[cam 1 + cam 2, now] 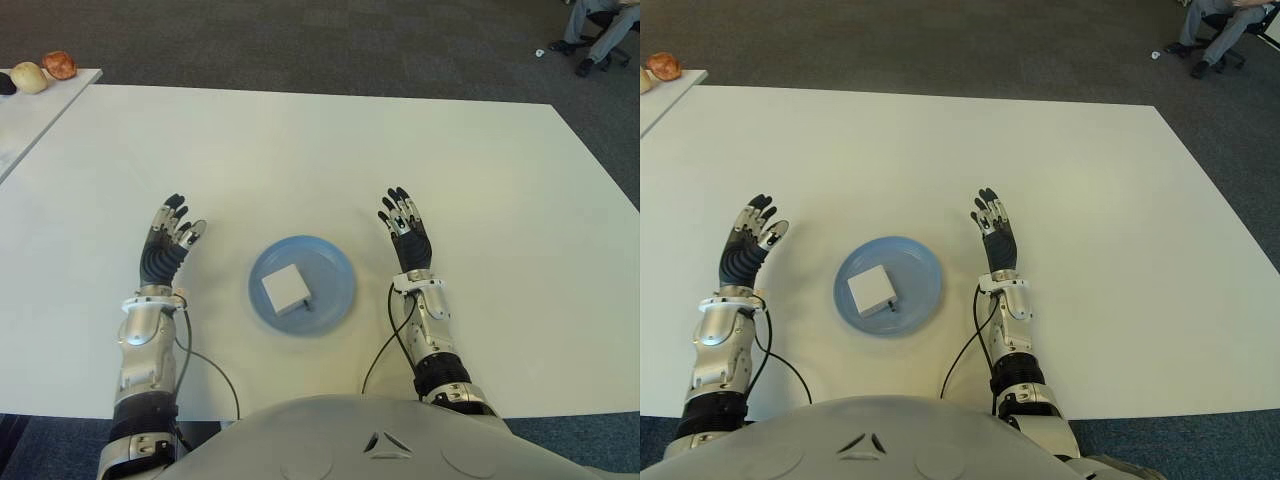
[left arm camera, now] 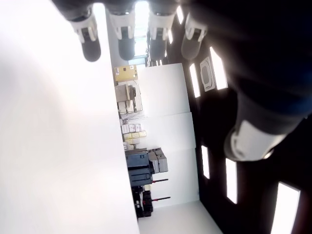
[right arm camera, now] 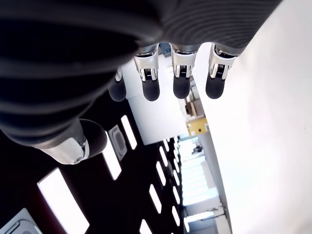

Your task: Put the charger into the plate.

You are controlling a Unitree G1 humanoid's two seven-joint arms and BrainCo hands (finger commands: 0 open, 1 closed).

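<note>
charger (image 1: 285, 289) lies in plate (image 1: 334, 264), left hand (image 1: 170, 240) and right hand (image 1: 406, 233) spread, empty.

Nothing readable anywhere, honestly. No print, logo or number on the white charger (image 1: 285, 290), none on the blue plate (image 1: 335, 262), none on the bare white tabletop (image 1: 300, 150). No markings legible on the left robot hand (image 1: 170, 238) or the right robot hand (image 1: 405, 230) either. Far off in the left wrist view, a yellowish box (image 2: 126, 73) and stacked boxes (image 2: 132, 132) with what might be labels, but too small to make out. Same story in the right wrist view: a yellowish box (image 3: 198, 127) in the distance, no legible lettering.
</note>
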